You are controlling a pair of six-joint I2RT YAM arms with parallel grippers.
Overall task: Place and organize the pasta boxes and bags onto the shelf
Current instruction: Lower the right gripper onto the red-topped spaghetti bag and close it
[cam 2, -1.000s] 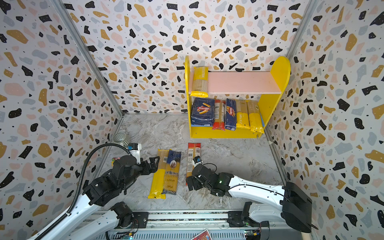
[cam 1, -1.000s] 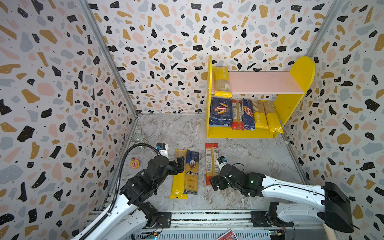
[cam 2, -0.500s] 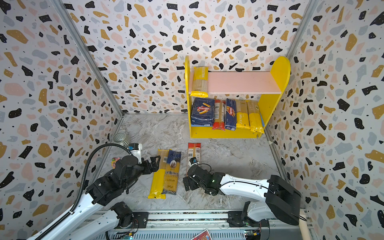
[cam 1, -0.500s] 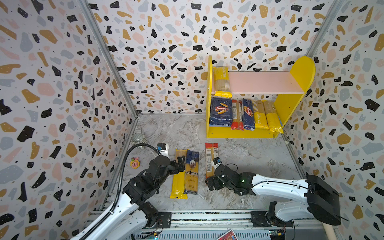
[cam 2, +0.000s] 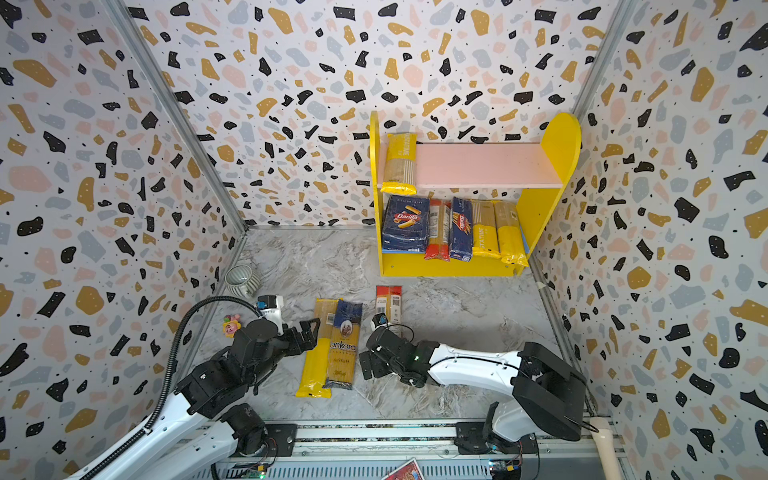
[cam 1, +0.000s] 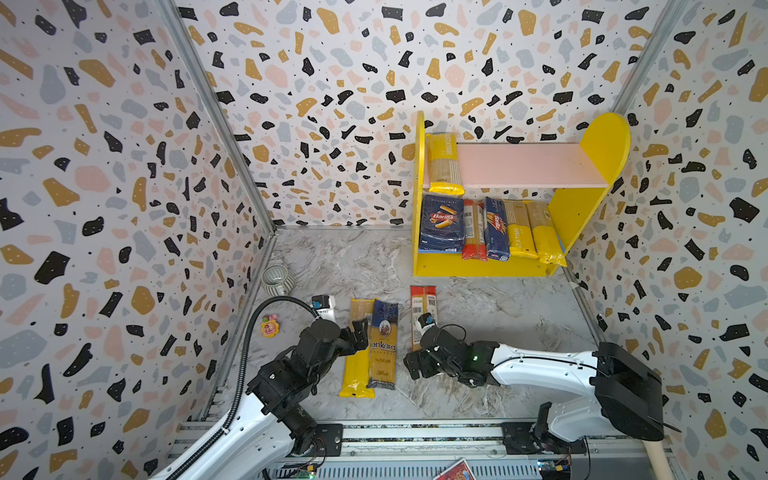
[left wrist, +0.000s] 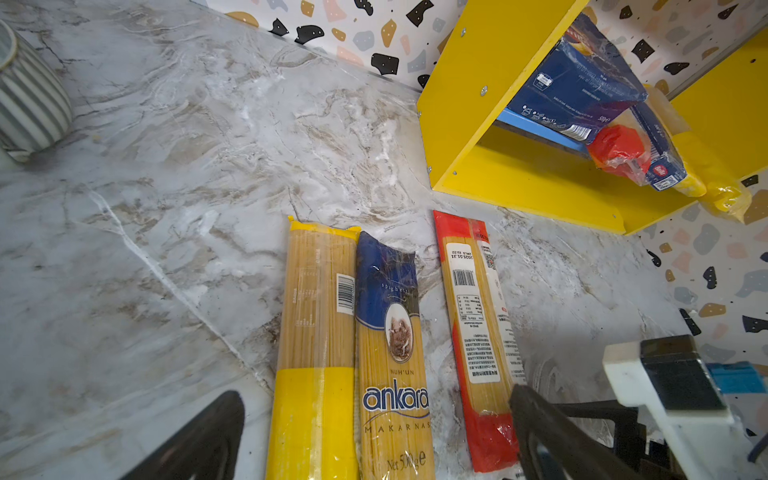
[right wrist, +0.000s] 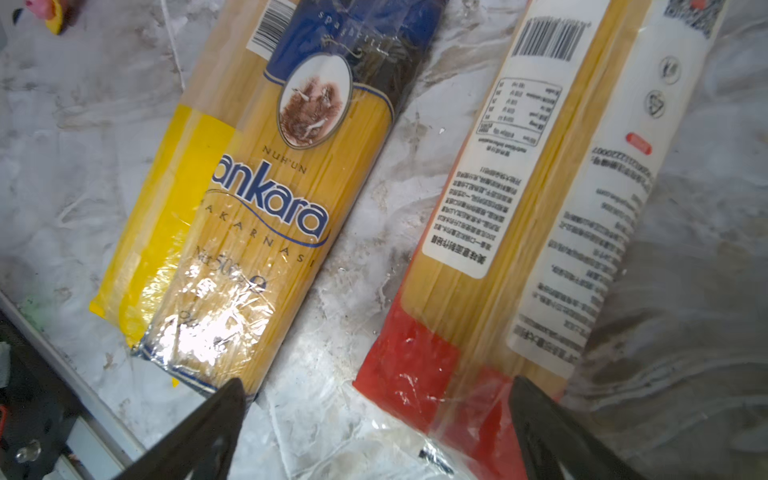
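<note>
The shelf (cam 1: pixel 478 266) stands at the back right. Its pink upper board carries one yellow bag (cam 1: pixel 444 164). The lower board holds the wide pasta box (cam 1: pixel 441 222), a red bag (cam 1: pixel 473 232), the narrow pasta box (cam 1: pixel 496 228) and two yellow bags (cam 1: pixel 532 232). Three bags lie on the floor: a yellow-ended one (cam 1: pixel 357 365), the blue ankara one (cam 1: pixel 383 345) and a red one (cam 1: pixel 422 303). My left gripper (cam 1: pixel 359 332) (left wrist: pixel 374 440) hangs open over the yellow and ankara bags. Over the red bag's near end (right wrist: pixel 415 374), my right gripper (cam 1: pixel 415 365) (right wrist: pixel 374 428) is open and holds nothing.
A striped cup (cam 1: pixel 277 279) and a small pink toy (cam 1: pixel 269 325) sit by the left wall. Patterned walls close in three sides, and a metal rail (cam 1: pixel 415 434) runs along the front. The pink board has bare room right of its bag.
My right arm has slid left and drawn back, bringing its gripper down toward the red bag's near end. The left gripper has barely moved. No bag has shifted.
</note>
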